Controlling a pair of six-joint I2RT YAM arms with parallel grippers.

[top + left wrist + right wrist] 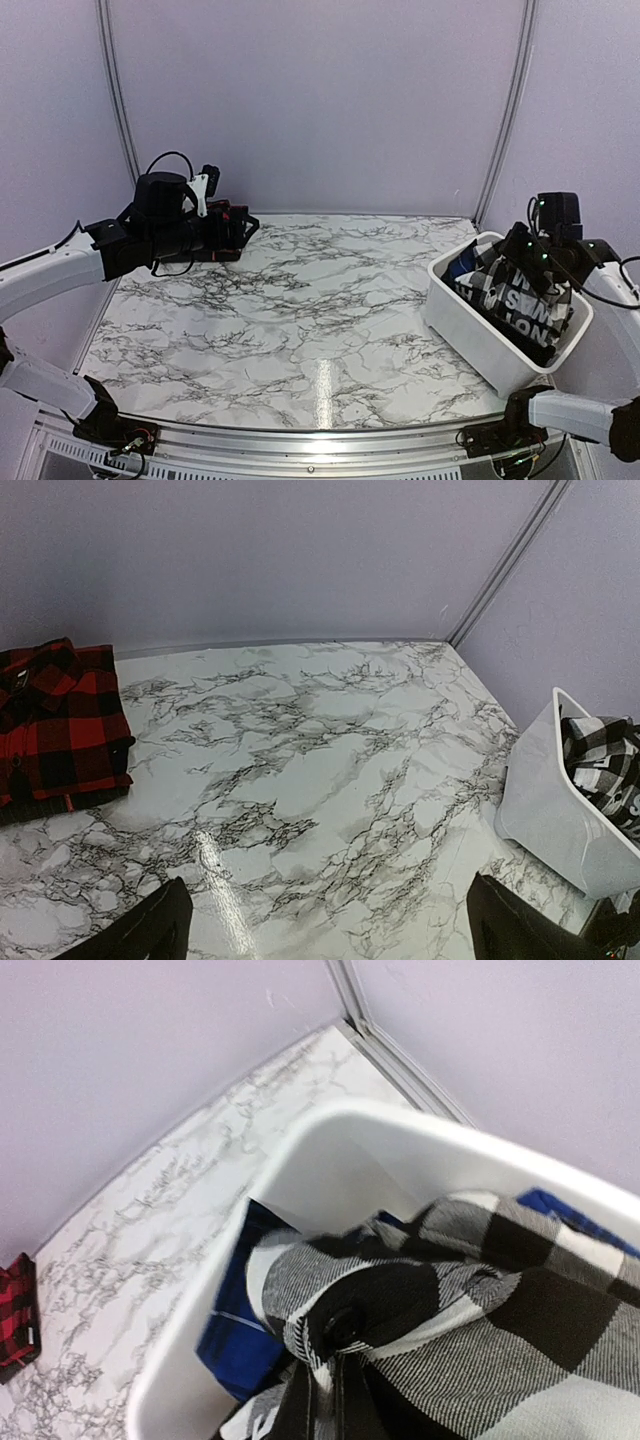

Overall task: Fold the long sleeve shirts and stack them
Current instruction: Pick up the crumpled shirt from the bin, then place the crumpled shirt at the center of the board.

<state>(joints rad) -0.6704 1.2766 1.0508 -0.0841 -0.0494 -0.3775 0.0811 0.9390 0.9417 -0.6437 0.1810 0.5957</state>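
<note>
The red-and-black long sleeve shirt (60, 730) lies folded at the table's back left corner (238, 218). My left gripper (335, 932) hovers open beside it over bare marble, its dark fingers (150, 930) wide apart with nothing between them; the top view shows this gripper (215, 238) close to the shirt. The black-and-white shirt (480, 1310), with white block letters (515, 300), is bunched inside the white bin (470, 330). My right gripper (335, 1400) is down in the bin, shut on a fold of that shirt (605, 765).
The white bin (330, 1125) stands at the table's right side, tilted toward the middle. Blue cloth (235, 1320) lies under the checked shirt in it. Purple walls close the back and sides. Marble tabletop (310, 300) stretches between the arms.
</note>
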